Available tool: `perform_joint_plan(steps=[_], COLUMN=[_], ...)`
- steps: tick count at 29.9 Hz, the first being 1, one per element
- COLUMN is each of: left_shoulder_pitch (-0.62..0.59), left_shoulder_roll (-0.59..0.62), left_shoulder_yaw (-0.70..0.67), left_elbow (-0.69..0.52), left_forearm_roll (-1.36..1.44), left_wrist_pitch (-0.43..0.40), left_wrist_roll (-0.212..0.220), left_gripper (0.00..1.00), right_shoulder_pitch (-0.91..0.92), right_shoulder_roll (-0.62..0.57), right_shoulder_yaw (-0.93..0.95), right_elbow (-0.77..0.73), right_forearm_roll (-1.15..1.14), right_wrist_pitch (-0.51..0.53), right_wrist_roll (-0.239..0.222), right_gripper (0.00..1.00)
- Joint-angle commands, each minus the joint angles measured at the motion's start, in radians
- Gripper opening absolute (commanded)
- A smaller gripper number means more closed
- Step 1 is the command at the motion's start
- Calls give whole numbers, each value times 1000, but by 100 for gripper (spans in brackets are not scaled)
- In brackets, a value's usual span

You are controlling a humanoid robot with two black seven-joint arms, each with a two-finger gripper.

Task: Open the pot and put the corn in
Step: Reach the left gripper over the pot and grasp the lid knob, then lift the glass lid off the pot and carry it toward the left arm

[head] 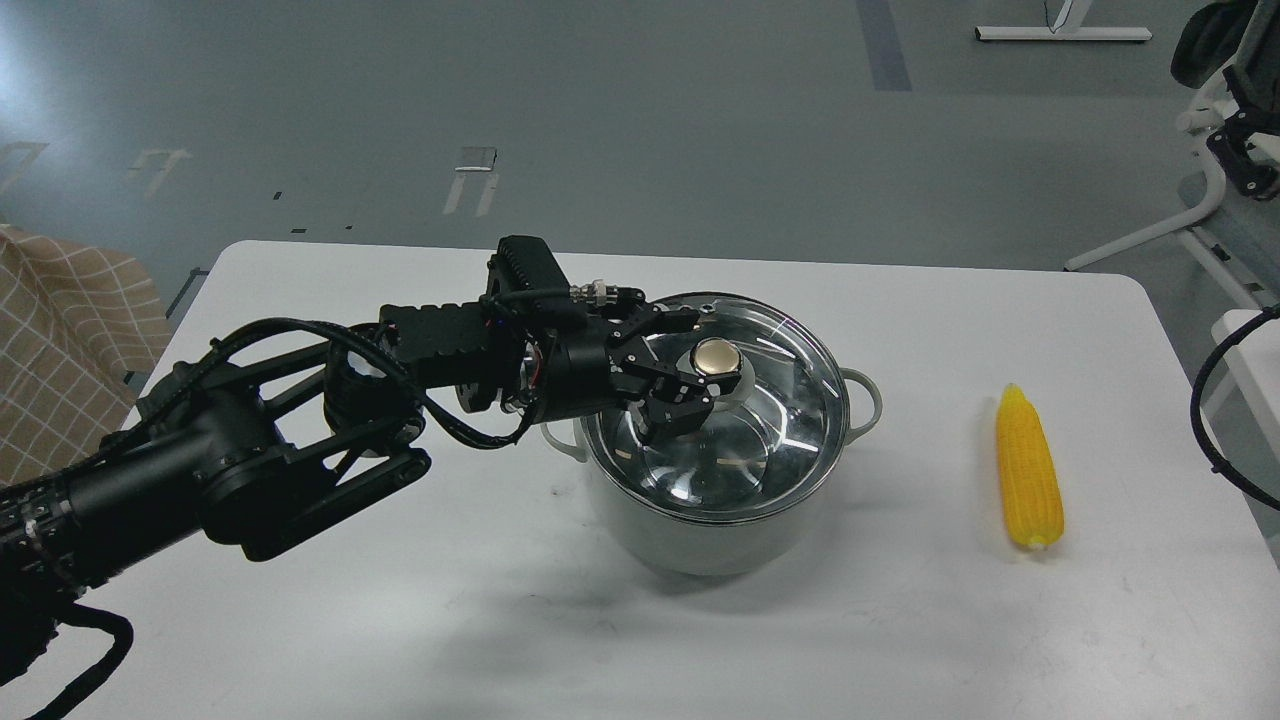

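The pale grey-green pot (700, 545) stands in the middle of the white table (400, 620). Its glass lid (770, 450) lies on it, with the gold knob (715, 357) on top. My left gripper (692, 360) reaches in from the left at the knob. One finger is behind the knob and one finger (685, 405) is in front, and the jaws look a little apart. The yellow corn (1029, 480) lies on the table to the right of the pot, pointed end away from me. My right gripper is partly in view at the top right edge.
A black cable (1205, 400) loops in at the right edge. A checked cloth (70, 340) lies off the table's left side. White frame legs (1190, 215) stand on the floor at the back right.
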Motion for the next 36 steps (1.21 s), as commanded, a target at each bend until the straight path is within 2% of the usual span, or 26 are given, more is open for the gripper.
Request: perform_joint_plan(steps=[1, 6, 11, 14, 21, 33, 36], left_shoulder_pitch=[0, 5, 15, 17, 20, 2, -1], left_shoulder_roll=[-2, -6, -9, -8, -8, 30, 104], left_shoulder_yaw=[0, 0, 2, 2, 0, -60, -90], left_elbow=[-2, -2, -2, -2, -5, -65, -92], left_forearm_roll=[0, 0, 0, 0, 0, -33, -62], left_wrist_pitch=[0, 0, 0, 0, 0, -4, -4], left_wrist_roll=[0, 0, -1, -1, -3, 2, -1], left_gripper=[74, 74, 67, 56, 43, 42, 42], right_shoulder_pitch=[0, 0, -2, -2, -2, 0, 0], right_shoulder_roll=[0, 0, 0, 0, 0, 0, 0], right_shoulder_yaw=[1, -1, -1, -1, -3, -4, -4], right_elbow=[-2, -4, -2, -2, -1, -2, -5], right_forearm_roll=[0, 0, 0, 0, 0, 0, 0], right_wrist_pitch=[0, 0, 0, 0, 0, 0, 0], right_wrist_roll=[0, 0, 0, 0, 0, 0, 0], right_gripper=[100, 100, 100, 100, 100, 100, 100])
